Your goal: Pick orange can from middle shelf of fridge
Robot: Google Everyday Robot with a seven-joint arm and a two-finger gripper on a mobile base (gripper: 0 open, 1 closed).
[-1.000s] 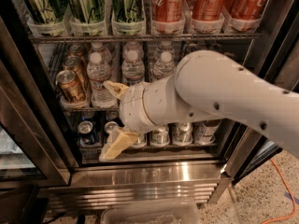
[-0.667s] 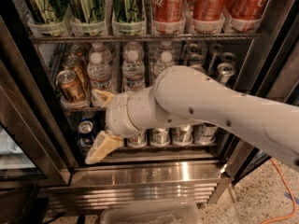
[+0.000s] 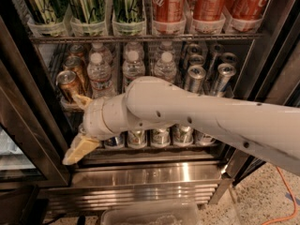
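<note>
In the camera view, the tall drinks fridge with a dark metal frame (image 3: 27, 97) is standing open, and the robot's thick white arm (image 3: 206, 118) is reaching in from the right across its lower half. The cream-coloured two-finger gripper (image 3: 72, 128) is sitting at the left end of the middle shelf (image 3: 63, 105), a thin wire rack fronted by clear plastic trays. Its fingers are spread wide apart and are gripping nothing. The upper finger (image 3: 82, 100) is pointing up just beside the lower right of the front copper-orange metallic can (image 3: 69, 84); whether it is touching cannot be told. The lower finger (image 3: 78, 149) is hanging down in front of the rack below.

That orange can is standing upright in the leftmost lane of the middle shelf, with more like it (image 3: 75, 64) lined up behind. Clear plastic water bottles (image 3: 100, 74) are filling the lanes to its right, and slim silver cans (image 3: 194, 78) are standing further right. Tall green cans (image 3: 86, 3) and red Coca-Cola cans (image 3: 168, 3) are occupying the rack above. Small cans (image 3: 137, 138) are showing under the arm, above the shiny stainless steel base (image 3: 150, 175).
</note>
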